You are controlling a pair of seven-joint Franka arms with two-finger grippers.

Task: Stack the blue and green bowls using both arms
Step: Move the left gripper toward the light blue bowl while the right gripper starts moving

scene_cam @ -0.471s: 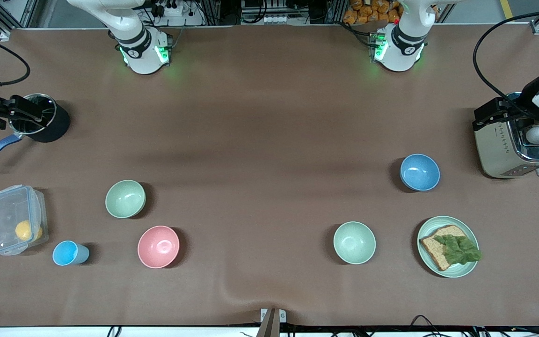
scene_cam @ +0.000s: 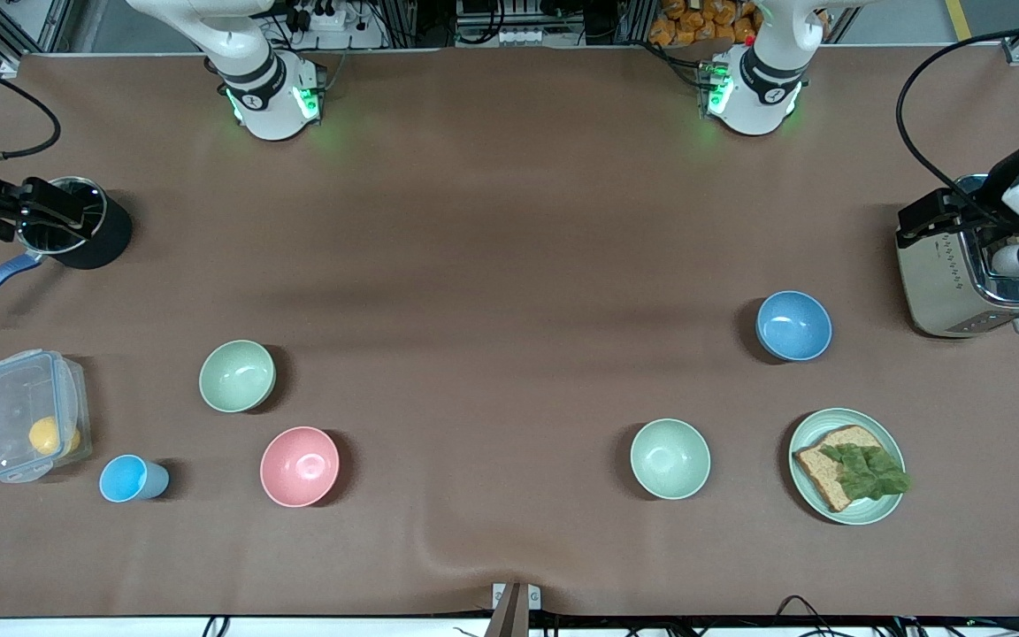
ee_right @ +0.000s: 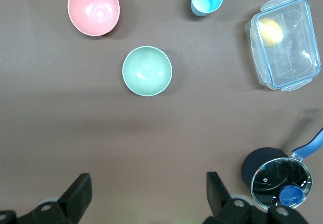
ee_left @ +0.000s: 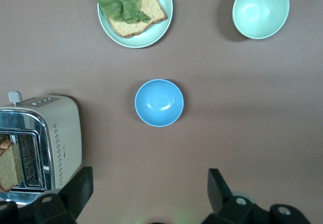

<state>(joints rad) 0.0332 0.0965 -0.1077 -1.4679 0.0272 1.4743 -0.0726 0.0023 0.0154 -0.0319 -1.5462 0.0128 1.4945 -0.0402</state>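
The blue bowl (scene_cam: 793,326) sits upright toward the left arm's end of the table, beside the toaster; it also shows in the left wrist view (ee_left: 159,103). The sage-green bowl (scene_cam: 237,376) sits upright toward the right arm's end; it also shows in the right wrist view (ee_right: 147,71). My left gripper (scene_cam: 938,214) hangs high over the toaster, open and empty, and shows in its own wrist view (ee_left: 150,191). My right gripper (scene_cam: 51,211) hangs high over the black pot, open and empty, and shows in its own wrist view (ee_right: 149,193).
A paler mint bowl (scene_cam: 670,458) and a plate with bread and lettuce (scene_cam: 846,466) lie nearer the front camera than the blue bowl. A toaster (scene_cam: 961,270), black pot (scene_cam: 85,232), pink bowl (scene_cam: 299,466), light-blue cup (scene_cam: 131,478) and clear lidded box (scene_cam: 30,414) also stand here.
Both hands have shifted only slightly. No bowl has moved.
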